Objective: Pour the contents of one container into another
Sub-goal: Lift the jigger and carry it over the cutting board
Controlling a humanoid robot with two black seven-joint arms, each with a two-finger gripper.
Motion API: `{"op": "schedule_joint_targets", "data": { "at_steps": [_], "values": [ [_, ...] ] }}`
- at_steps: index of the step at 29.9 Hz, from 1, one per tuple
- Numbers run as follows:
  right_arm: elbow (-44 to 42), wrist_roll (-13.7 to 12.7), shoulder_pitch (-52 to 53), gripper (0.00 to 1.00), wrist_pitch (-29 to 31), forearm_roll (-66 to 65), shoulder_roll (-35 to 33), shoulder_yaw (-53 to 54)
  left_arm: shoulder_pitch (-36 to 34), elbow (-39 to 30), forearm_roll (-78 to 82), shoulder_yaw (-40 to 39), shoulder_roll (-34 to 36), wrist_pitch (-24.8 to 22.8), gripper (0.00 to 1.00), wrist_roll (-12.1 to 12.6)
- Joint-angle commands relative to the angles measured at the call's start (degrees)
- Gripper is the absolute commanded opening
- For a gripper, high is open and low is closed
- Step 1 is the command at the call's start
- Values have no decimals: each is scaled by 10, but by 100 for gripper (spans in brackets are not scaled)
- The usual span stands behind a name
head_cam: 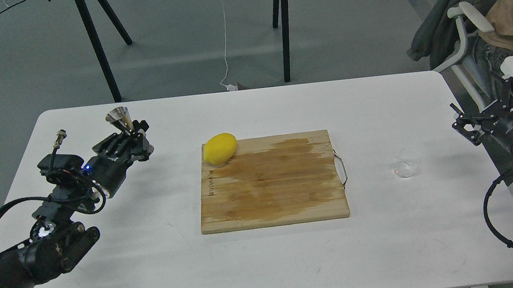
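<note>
The white desk (259, 258) carries a bamboo cutting board (271, 180) at centre, with a lemon (220, 148) on its far-left corner. My left hand (130, 131) is pinching the steel jigger (120, 118), upright and lifted at the desk's left, I judge so it can receive. My right hand (495, 107) hangs spread near the right edge, pinching nothing. The clear glass cup (407, 162) stands just beside it, ungrasped.

Count on the tabletop (260, 267): one wooden cutting board (271, 180); one lemon (220, 148); one clear glass cup (406, 162); one steel jigger (120, 119). Robot hands: two, left hand (137, 131) and right hand (495, 107). Behind: one black-legged table (98, 46), one chair (468, 31).
</note>
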Motion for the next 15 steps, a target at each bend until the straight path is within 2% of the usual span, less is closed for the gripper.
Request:
{"op": "schedule_joint_targets", "data": {
  "at_steps": [1, 5, 15],
  "values": [
    [-4, 0, 3, 99, 0, 1, 1, 0, -12, -80, 3, 0, -7, 0, 8, 0],
    [-18, -1, 6, 99, 0, 1, 1, 0, -9, -131, 30, 4, -43, 0, 9, 0],
    [-33, -1, 2, 99, 0, 0, 5, -4, 18, -127, 216, 6, -139, 0, 9, 0]
  ]
}}
